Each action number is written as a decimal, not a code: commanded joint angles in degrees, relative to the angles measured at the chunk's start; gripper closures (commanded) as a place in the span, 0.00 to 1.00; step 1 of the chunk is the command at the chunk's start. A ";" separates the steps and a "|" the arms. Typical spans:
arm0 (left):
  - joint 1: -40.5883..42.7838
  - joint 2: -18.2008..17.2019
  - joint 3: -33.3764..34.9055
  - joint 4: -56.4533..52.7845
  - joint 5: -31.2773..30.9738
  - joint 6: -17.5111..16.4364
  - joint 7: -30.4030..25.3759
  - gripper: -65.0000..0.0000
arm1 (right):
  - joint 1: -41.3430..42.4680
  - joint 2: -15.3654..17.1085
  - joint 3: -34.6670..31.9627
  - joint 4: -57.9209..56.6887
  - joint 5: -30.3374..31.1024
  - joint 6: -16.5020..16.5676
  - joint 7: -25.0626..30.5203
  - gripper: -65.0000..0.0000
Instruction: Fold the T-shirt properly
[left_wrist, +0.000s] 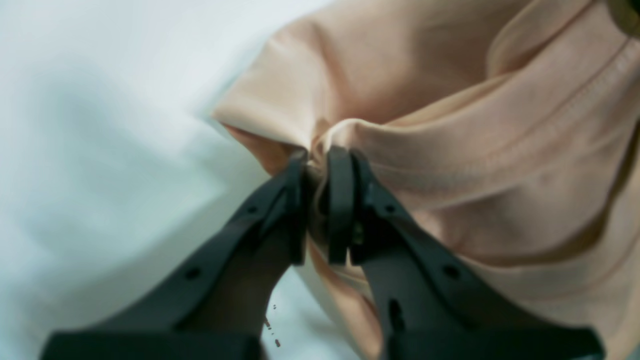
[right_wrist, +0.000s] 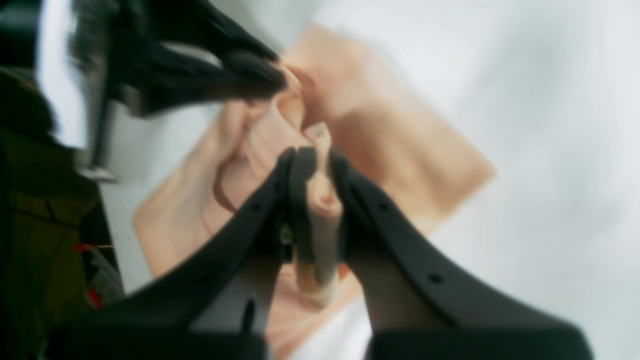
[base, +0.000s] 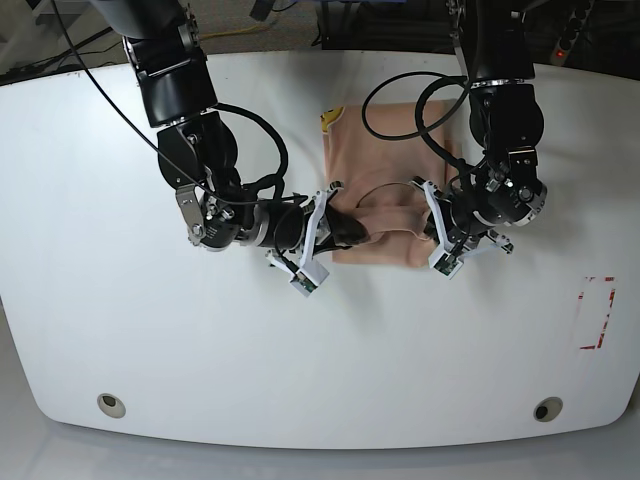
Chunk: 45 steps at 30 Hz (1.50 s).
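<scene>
T-shirt (base: 385, 150) plain peach, yellow neck label (base: 329, 119) unreadable; both jaws pinch fabric.

I see the T-shirt (base: 385, 190) as plain peach, a salmon pink with no print, and a small yellow tag (base: 329, 119) at its far edge. The table (base: 120, 330) is white, with a red dashed rectangle (base: 596, 312) near its right edge. Both grippers' fingers (left_wrist: 340, 200) are matte black

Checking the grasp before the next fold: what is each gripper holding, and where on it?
Both hold the T-shirt. The left gripper pinches a bunched fold at its edge; the right gripper clamps a gathered ridge of fabric.
</scene>
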 joint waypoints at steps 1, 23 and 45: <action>-0.20 -1.02 0.01 3.02 -0.64 -0.03 -0.97 0.99 | 1.46 0.15 0.20 2.47 1.36 0.39 1.38 1.00; 0.59 -3.75 6.34 1.52 -0.81 -0.03 2.55 0.72 | -0.83 0.94 0.03 2.29 1.09 0.66 1.38 1.00; -2.66 -4.10 9.16 -6.21 -0.55 -0.03 2.37 1.00 | -1.00 0.94 0.11 2.73 1.27 0.74 1.38 1.00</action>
